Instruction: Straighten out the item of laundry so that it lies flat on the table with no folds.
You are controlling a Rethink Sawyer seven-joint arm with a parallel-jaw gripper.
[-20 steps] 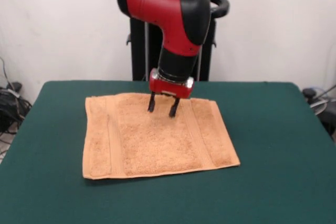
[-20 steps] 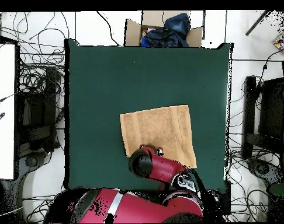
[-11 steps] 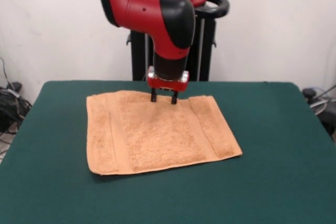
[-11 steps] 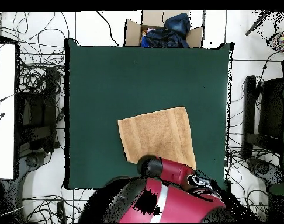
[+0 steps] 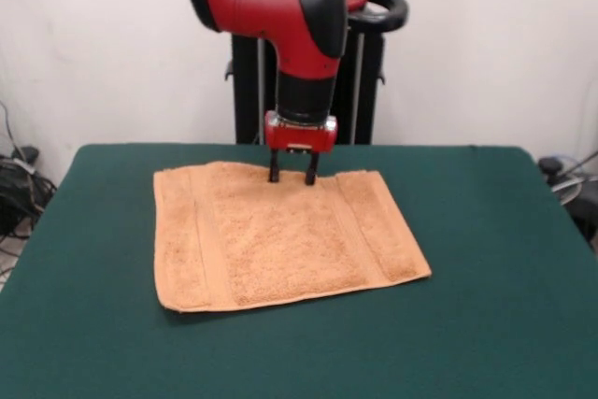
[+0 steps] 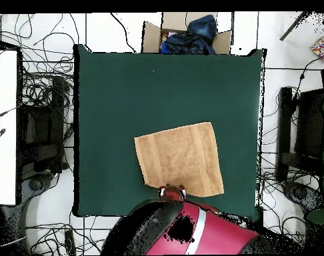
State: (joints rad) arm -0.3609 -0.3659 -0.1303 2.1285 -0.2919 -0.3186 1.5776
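The gripper (image 5: 291, 178) points straight down from the red and black arm (image 5: 297, 21), its two dark fingers (image 5: 274, 170) spread wide apart with nothing between them. The tips are at the far edge of the towel (image 5: 280, 235) in the front view; whether they touch the cloth or hang just above it cannot be told. In the overhead view only the gripper's red mount (image 6: 172, 193) shows, at the towel's edge nearest the robot, with the bulk of the arm (image 6: 191, 230) covering the space below it.

The towel (image 6: 181, 158) is peach terry cloth, spread open on the green counter (image 5: 486, 259). It lies nearly flat, turned slightly out of line with the counter's edges. Two woven bands run across it, one near each of two opposite sides, and the cloth dips a little along them. The near edge lifts slightly at the front left corner, casting a thin shadow.

From above, the towel sits in the half of the counter (image 6: 125, 87) nearer the robot, a bit right of centre, with wide bare green beyond it. A cardboard box (image 6: 185, 33) holding dark blue cloth stands past the counter's far edge, and cables (image 6: 45, 93) trail over the floor at both sides.
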